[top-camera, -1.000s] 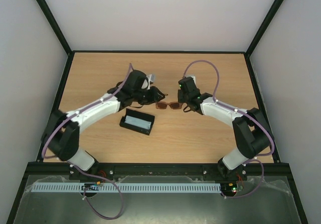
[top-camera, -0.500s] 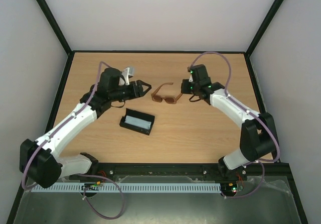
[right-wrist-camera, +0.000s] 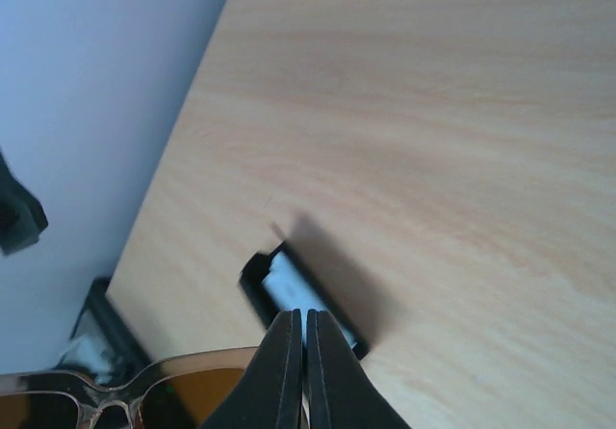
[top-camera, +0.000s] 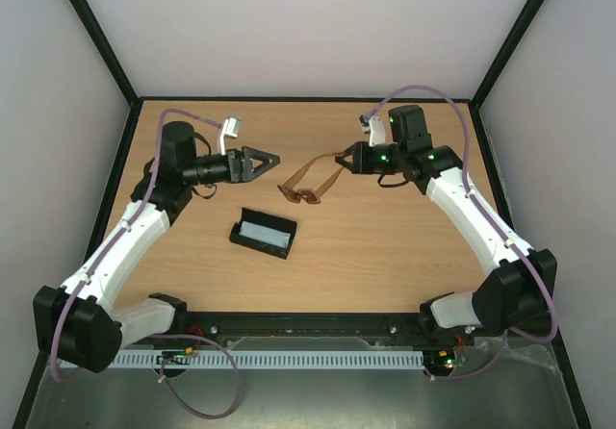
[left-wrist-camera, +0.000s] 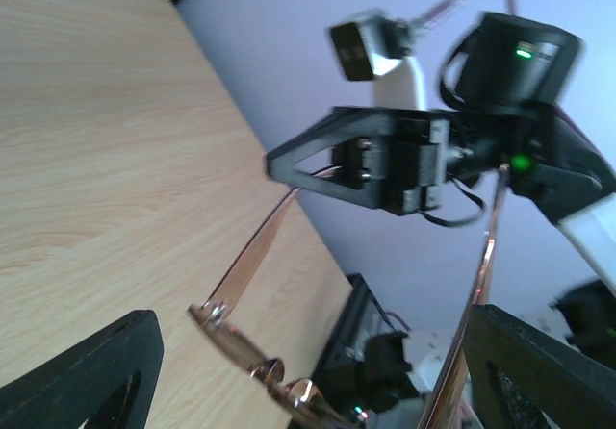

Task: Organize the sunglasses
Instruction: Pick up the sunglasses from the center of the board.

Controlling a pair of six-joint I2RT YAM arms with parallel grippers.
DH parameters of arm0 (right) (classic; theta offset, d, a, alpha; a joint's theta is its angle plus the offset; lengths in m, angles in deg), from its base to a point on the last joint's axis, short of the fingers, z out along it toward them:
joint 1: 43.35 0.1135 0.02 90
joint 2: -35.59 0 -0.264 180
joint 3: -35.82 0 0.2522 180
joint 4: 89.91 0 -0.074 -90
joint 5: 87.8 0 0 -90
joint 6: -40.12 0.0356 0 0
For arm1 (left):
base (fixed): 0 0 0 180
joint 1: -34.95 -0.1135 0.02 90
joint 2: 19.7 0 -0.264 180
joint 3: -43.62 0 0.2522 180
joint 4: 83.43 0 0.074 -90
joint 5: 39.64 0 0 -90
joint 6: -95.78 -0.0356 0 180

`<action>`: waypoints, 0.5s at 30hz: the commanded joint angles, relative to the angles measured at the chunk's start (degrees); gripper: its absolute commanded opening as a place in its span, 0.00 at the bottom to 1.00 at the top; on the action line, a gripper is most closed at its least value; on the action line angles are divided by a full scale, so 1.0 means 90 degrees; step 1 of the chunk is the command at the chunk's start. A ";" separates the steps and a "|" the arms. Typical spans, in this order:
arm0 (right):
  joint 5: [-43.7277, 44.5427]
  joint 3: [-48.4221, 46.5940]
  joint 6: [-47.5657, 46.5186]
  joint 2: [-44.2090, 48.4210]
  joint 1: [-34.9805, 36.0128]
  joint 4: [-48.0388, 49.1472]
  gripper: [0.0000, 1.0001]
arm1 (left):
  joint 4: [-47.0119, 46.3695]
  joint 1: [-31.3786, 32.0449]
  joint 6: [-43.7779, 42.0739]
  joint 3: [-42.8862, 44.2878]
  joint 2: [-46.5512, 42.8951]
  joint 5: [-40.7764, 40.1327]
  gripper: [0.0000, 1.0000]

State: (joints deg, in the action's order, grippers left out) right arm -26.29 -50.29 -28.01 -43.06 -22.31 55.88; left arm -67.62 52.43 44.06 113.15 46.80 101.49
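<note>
A: Well, about the small sunglasses with the amber translucent frame and dark squarish lenses (top-camera: 302, 192): where now?

B: Up off the wood, hanging unfolded between the two grippers, with the front frame lowest. Pinched near the tip of one thin arm by the right gripper (top-camera: 340, 160), clamped tight on it.

A: And the left gripper (top-camera: 275, 159)?

B: Spread wide, grasping nothing. Aimed at the glasses from the left, near them, and not touching as far as can be seen from above.

A: Anything below?

B: Just the light wooden table (top-camera: 385, 256). Closer to the bases and a little to the left, well clear of the glasses, lying flat and open with its lining up: the black rectangular case with the pale blue lining (top-camera: 263, 234). Also seen past the closed right fingers in the right wrist view, down on the wood.

A: Second arm of the glasses?

B: Free, hanging beside the held one in the left wrist view. Blurred there, so no telling more.
</note>
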 commanded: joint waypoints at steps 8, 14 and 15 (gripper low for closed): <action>-0.1200 -0.0198 -0.0395 -0.0121 0.0012 -0.0946 0.01 | -0.0968 -0.0036 0.0499 -0.0142 -0.0151 0.1689 0.73; -0.0991 -0.0116 -0.0399 -0.0224 0.0017 -0.0922 0.01 | -0.1298 -0.0040 0.0990 0.0277 -0.0271 0.1779 0.08; -0.1000 -0.0096 -0.0412 -0.0233 0.0016 -0.0914 0.01 | -0.1322 -0.0030 0.1050 0.0415 -0.0241 0.1813 0.06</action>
State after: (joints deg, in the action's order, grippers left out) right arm -35.12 -50.40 -31.07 -44.39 -22.31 50.20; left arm -75.66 52.17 50.46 112.64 46.18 115.11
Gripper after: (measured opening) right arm 0.017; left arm 0.228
